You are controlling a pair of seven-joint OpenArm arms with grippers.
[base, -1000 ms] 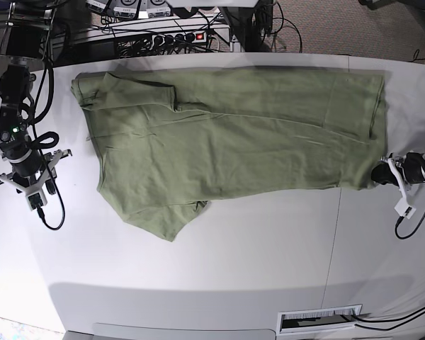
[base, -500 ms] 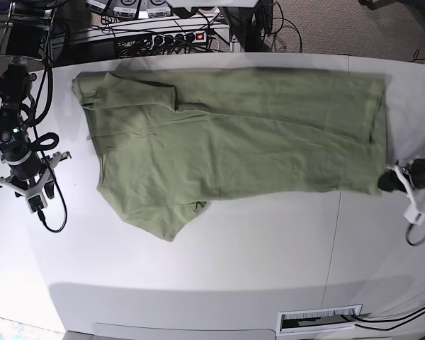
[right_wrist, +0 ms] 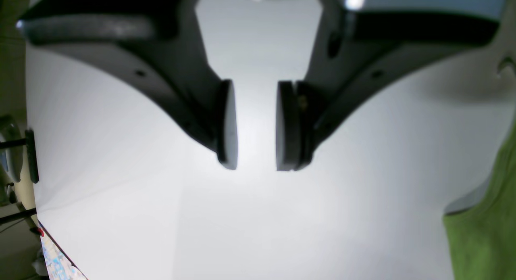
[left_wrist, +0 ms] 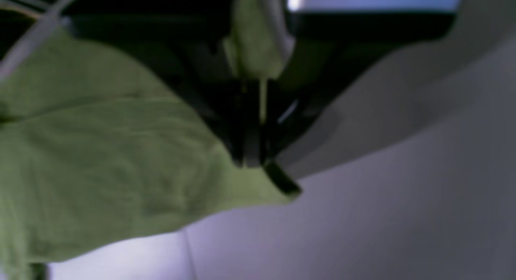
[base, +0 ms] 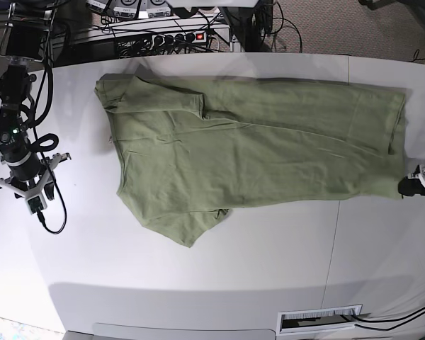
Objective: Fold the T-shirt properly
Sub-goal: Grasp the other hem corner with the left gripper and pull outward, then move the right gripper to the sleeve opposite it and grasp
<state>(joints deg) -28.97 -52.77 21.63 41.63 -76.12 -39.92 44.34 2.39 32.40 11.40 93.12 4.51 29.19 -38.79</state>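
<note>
One plain sage-green short-sleeved T-shirt (base: pixel 255 159) of thin soft fabric lies spread across the white bench (base: pixel 198 283). It is the only cloth present. The neckline end sits toward the base view's left, and the hem end reaches the base view's right edge. One sleeve is folded over the body near the far side; the other sleeve juts out toward the near side of the bench.

Two arms are present. The left gripper (base: pixel 411 185) sits at the base view's right edge, at the near hem corner of the shirt. Its jaws are closed on that corner: the left wrist view shows green fabric (left_wrist: pixel 121 159) pinched between the dark pads, though that view is blurred.

The right gripper (base: pixel 27 190) stands over bare bench at the base view's left, well apart from the shirt. Its jaws are parted and grip nothing; the right wrist view shows a clear gap between the two dark pads (right_wrist: pixel 227 124), with white bench visible behind.

One black power strip (base: pixel 173 37) with cables lies beyond the far edge of the bench.
</note>
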